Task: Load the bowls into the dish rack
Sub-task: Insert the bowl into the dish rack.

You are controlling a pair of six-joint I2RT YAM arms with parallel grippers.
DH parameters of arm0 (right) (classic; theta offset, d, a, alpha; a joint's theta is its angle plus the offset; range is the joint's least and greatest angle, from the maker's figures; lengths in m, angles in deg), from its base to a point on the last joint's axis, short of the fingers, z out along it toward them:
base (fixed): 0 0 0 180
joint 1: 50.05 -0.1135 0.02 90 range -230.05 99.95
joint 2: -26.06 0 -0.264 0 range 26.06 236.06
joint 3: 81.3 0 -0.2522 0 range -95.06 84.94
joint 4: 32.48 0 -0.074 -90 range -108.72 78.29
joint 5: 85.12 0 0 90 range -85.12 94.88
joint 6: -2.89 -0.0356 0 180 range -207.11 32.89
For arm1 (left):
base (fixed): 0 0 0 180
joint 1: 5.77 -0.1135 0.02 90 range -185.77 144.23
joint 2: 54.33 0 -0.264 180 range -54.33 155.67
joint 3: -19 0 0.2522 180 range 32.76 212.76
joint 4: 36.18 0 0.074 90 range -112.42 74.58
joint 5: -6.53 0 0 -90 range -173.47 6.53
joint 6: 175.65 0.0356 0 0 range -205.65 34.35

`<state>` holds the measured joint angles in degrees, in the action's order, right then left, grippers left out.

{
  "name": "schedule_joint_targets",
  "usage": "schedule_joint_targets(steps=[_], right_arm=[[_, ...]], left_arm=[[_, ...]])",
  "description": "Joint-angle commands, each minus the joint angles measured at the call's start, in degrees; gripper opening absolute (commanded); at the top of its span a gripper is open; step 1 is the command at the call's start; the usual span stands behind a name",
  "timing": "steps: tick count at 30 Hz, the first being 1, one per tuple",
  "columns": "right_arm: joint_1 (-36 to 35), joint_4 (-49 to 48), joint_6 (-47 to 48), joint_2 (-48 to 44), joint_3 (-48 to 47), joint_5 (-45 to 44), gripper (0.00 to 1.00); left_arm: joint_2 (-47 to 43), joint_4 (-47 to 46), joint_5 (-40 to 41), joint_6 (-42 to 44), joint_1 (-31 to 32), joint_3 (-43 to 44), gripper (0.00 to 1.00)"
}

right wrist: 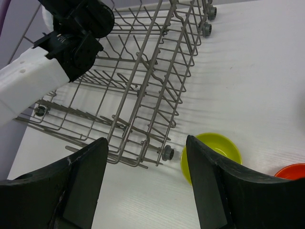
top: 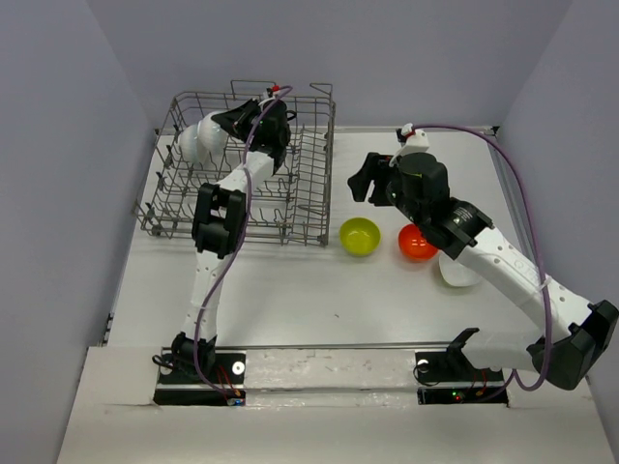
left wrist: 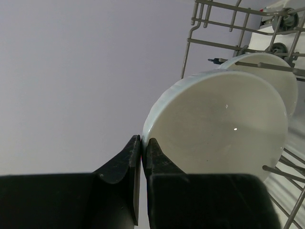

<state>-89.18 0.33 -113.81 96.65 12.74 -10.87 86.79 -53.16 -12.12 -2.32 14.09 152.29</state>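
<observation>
- Lavender walls close in a white tabletop [top: 319, 304] in the top view, with the dish rack [top: 314, 164] at its far left corner.
  - The left gripper [top: 215, 133] reaches over the rack's far side, holding a white bowl [top: 193, 140] above the wires.
  - The right gripper [top: 360, 179] hovers just right of the rack.
  - A yellow-green bowl [top: 359, 237], an orange bowl [top: 417, 243] and a half-hidden white bowl [top: 456, 273] wait right of the tabletop's middle.
  - Any leftward swing by the right arm could strike the rack's side wires and jolt the rack during placement.
- The left wrist view shows the left gripper [left wrist: 143, 141] nearly closed, with only the bowl's thin rim pinched between its fingers [left wrist: 131, 162].
  - The white bowl [left wrist: 219, 124] stands on edge, and a second white bowl [left wrist: 286, 78] sits just behind it among the rack wires [left wrist: 214, 24].
  - So small a hold may let the glossy bowl pivot or slip.
  - Lowered carelessly, it could knock its neighbour or catch on a tine and tip.
- The right wrist view has the right gripper [right wrist: 143, 191] with its fingers [right wrist: 86, 176] spread wide and nothing between them.
  - Below lie the rack's near right corner [right wrist: 164, 152] and the yellow-green bowl [right wrist: 212, 150] just beside it, with the orange bowl [right wrist: 293, 171] at the frame's edge.
  - In a descent for that bowl, one finger could snag the corner wires.
  - The shallow, smooth bowl might also skid away.
</observation>
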Motion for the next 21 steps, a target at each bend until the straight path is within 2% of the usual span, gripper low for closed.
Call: schedule_joint_targets(steps=[1, 5, 6, 8, 9, 11, 21], right_arm=[[-0.7, -0.3, -0.5, -1.9, 0.2, 0.1, 0.72], [-0.7, -0.4, -0.5, -2.2, 0.5, -0.1, 0.72], [-0.7, -0.4, -0.5, -2.3, 0.5, -0.2, 0.72], [-0.7, -0.4, -0.5, -2.4, 0.7, -0.3, 0.72], [-0.7, -0.5, -0.5, -2.5, 0.7, -0.3, 0.72], [-0.7, -0.6, -0.5, -2.6, 0.7, -0.3, 0.72], [-0.7, -0.5, -0.7, -3.3, 1.1, -0.2, 0.72]], left_arm=[[-7.9, -1.4, 1.2, -1.3, 1.3, 0.2, 0.0], [-8.8, -0.8, 0.9, -3.4, 1.4, 0.1, 0.0], [-9.5, 3.0, -0.2, -5.2, 1.4, 0.4, 0.0], [-10.4, 10.0, -1.8, -14.7, 1.7, 3.1, 0.0], [-10.9, 16.6, -4.3, -18.2, 1.7, 4.0, 0.0], [-11.6, 19.3, -5.6, -23.6, 1.8, 4.7, 0.0], [-14.2, 36.6, -15.2, -40.1, 1.8, 11.1, 0.0]])
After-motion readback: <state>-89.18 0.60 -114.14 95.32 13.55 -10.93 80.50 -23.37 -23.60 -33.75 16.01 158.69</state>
